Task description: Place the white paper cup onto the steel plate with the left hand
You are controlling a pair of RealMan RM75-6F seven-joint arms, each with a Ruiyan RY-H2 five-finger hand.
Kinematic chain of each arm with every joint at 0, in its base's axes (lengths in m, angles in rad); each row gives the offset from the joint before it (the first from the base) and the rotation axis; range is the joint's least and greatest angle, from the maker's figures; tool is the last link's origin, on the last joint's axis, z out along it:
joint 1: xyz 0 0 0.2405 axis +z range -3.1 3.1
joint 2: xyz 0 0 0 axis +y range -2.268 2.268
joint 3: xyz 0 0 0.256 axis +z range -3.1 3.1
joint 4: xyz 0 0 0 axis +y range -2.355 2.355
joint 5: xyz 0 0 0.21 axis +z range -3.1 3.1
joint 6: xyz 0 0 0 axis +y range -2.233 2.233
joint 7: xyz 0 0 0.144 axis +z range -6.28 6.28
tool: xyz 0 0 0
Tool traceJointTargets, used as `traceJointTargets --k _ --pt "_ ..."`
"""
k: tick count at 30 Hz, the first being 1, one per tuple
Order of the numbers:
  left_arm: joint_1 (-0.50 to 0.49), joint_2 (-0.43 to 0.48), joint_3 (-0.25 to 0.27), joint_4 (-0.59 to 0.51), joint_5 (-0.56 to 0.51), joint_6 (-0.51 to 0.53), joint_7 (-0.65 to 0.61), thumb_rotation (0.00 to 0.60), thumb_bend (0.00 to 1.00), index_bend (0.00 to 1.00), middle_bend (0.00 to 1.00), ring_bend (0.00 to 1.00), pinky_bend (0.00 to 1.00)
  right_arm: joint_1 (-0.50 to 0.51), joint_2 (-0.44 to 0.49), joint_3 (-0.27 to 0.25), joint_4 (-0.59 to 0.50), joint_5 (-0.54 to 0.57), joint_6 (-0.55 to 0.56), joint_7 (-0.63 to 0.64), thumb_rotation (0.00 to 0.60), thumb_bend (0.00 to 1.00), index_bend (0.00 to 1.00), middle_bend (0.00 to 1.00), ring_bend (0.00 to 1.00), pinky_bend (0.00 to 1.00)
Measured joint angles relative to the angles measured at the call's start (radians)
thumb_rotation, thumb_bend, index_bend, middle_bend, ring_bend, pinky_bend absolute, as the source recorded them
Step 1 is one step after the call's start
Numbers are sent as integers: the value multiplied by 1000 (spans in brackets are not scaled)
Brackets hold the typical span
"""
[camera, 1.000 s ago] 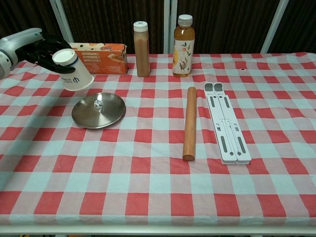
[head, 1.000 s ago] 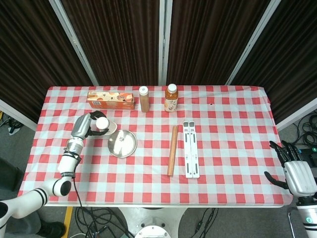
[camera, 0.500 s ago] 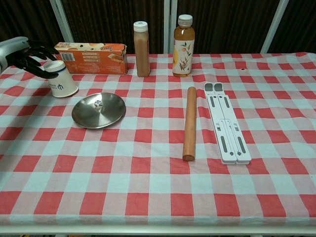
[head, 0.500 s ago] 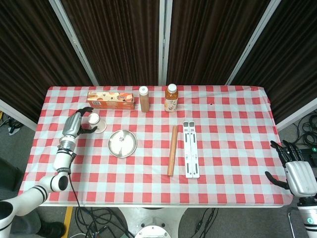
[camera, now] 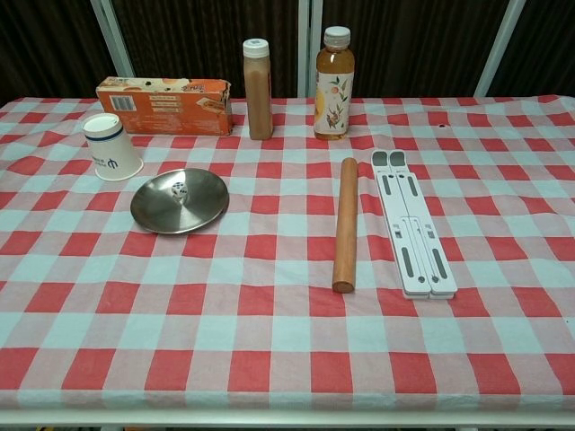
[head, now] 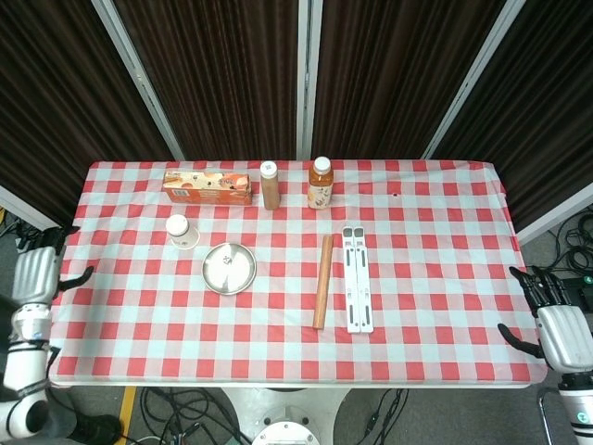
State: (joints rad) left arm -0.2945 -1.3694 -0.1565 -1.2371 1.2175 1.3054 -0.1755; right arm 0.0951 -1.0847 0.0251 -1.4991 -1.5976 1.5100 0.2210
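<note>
Our left hand [head: 37,272] hung off the left edge of the table [camera: 287,359], fingers apart and empty, well away from everything. The paper cup [camera: 111,146] stood upside down on the cloth, just beside the steel plate [camera: 179,200], which had a die [camera: 179,189] sitting in it. Looked to us like the die was already out in the plate and the cup was parked, so that step seemed done. Past the plate lay the rolling pin [camera: 346,224] and the white folding stand [camera: 411,233]. Our right hand [head: 558,326] hung off the right edge, fingers spread, holding nothing. Next move would probably mean reaching back in for the cup or die.
</note>
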Motion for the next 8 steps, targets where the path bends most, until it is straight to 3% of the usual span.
traceJointTargets --k 8 --pt "168 66 113 -118 121 228 122 600 226 230 225 134 122 3 -2 -15 2 -33 -1 17 600 164 41 142 0 69"
